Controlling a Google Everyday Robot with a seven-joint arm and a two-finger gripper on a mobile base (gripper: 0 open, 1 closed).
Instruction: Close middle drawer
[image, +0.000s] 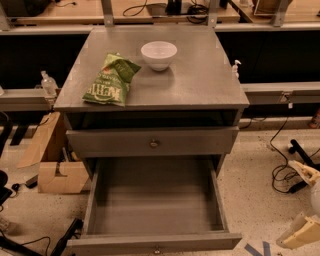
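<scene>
A grey metal cabinet (200, 75) stands on a speckled floor, seen from in front and above. On its flat top lie a crumpled green snack bag (111, 82) at the left and a small white round bowl (159, 54) near the back, close together but apart. Below the top is a taller-fronted grey drawer (100, 143) with a small round brass knob (154, 144); it sits pushed in.

The middle drawer (155, 200), a wide grey drawer with a deep plain box, is pulled far out toward the viewer and holds nothing. Its low flat front panel (205, 242) runs along the bottom edge of the view, with its own brass knob (157, 249) barely showing at the centre.

The robot's gripper (290, 204) hangs at the far right edge, low, well apart from the drawer and to the side of it. Its two cream-coloured fingers (304, 171) are spread wide and hold nothing.

The step in hand looks like the approach: the task has not visibly begun. To do it well, the gripper probably needs to come round in front of the panel, meet it near the knob at the centre, and push straight back. An off-centre push might skew the box on its runners. Gripping the knob seems unnecessary.

A brown cardboard box (55, 175) and black cables lie on the floor at the left.
</scene>
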